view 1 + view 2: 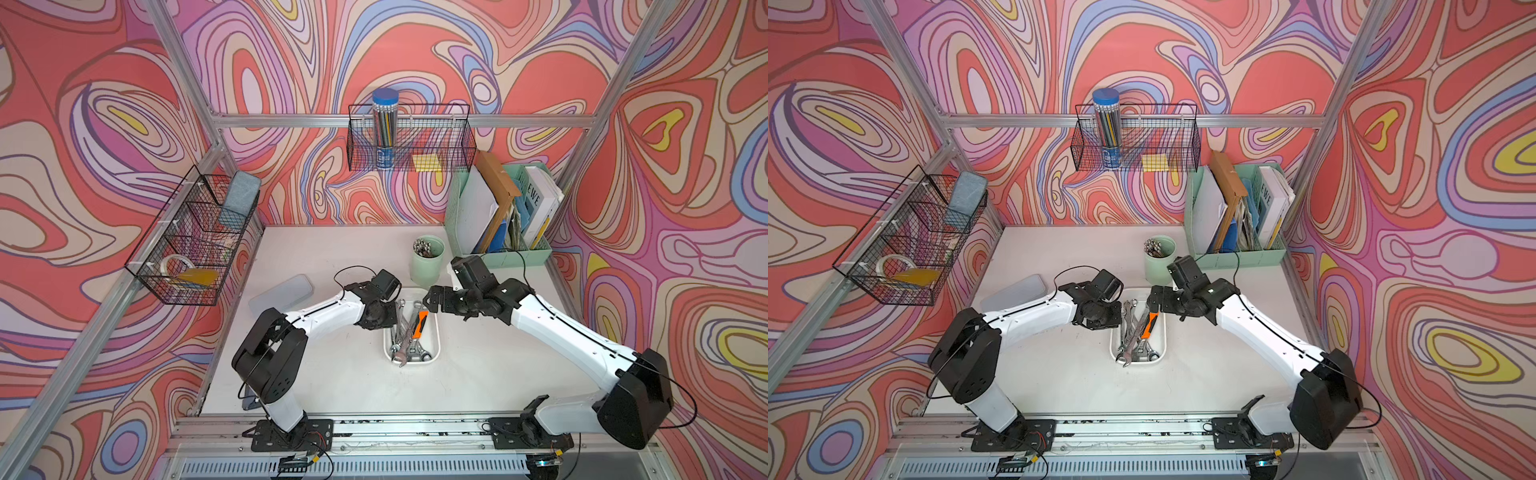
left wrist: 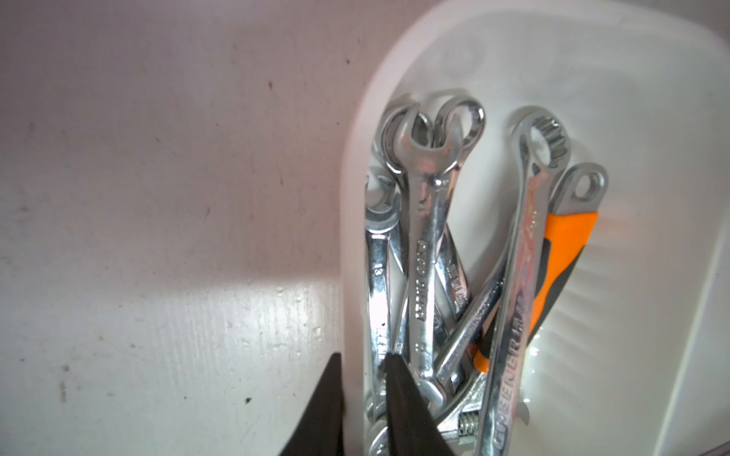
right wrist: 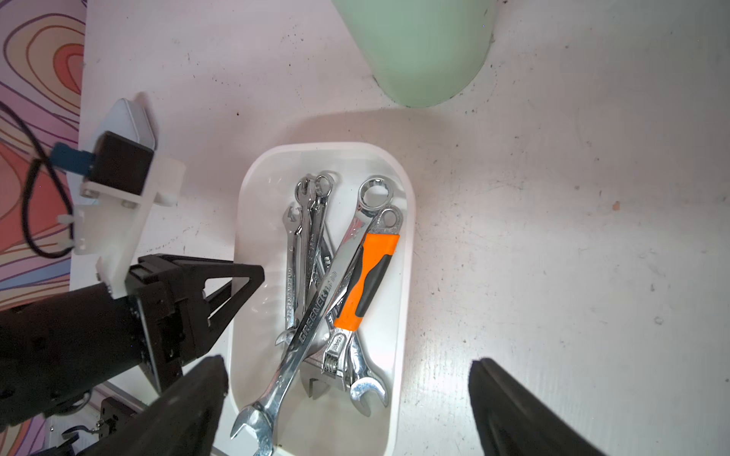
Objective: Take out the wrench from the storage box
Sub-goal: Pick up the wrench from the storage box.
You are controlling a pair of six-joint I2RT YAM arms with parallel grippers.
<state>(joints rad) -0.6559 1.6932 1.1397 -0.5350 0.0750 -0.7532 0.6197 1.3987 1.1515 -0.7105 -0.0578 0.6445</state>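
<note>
The top wrench (image 3: 312, 316) lies slantwise in the box (image 3: 405, 284), its length crossing the gap of the wide-spread right gripper (image 3: 349, 365) above it (the better-placed arm, I judge), while the left gripper (image 2: 363, 357), narrowly parted, straddles the box wall.

Green cup (image 1: 428, 262) and left end effector (image 2: 364, 359) crowd the storage box (image 1: 434, 336).

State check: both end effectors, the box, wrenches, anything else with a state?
Storage box: upright, lidless, holds wrench pile.
Left end effector: slightly open, astride box wall.
Right end effector: wide open, empty, over box.
Orange-handled adjustable wrench: in box, ungrasped.
Long combination wrench: diagonal atop pile.
Lidded case: closed.
Mint cup: upright, filled.
</note>
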